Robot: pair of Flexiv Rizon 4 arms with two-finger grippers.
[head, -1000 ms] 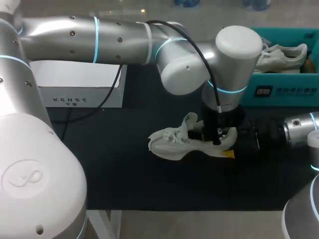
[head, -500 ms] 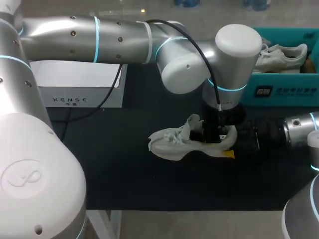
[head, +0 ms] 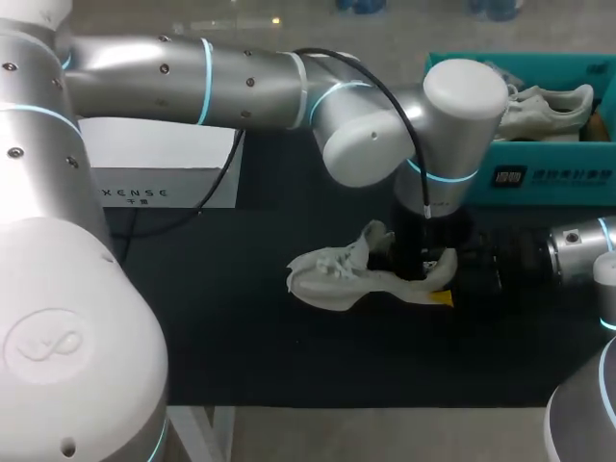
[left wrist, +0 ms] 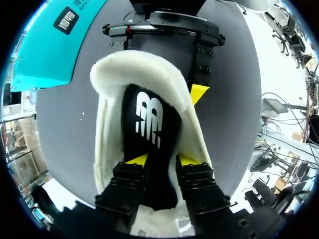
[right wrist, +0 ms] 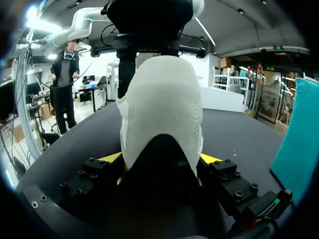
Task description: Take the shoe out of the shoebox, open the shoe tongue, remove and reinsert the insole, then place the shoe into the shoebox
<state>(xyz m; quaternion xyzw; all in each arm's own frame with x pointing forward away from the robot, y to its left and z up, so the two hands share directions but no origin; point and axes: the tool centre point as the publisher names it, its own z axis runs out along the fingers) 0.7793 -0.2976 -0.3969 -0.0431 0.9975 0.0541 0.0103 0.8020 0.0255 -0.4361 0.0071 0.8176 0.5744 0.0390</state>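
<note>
Where the black table (head: 241, 346) spreads below the head view, a white box (head: 164, 168) sits at ten o'clock. The teal shoebox (head: 539, 173) is at two o'clock, with a second shoe (head: 549, 106) inside. The shoe (head: 332, 274) lies mid-table, outside the shoebox, toe toward nine. From above, my left arm (head: 241, 77) hides my left claw (left wrist: 163, 162). Only its wrist view shows the fingers down inside the shoe, pinching the black insole (left wrist: 149, 124). My right wrist view shows my right claw (right wrist: 159, 159) clamped on the heel from both sides.
</note>
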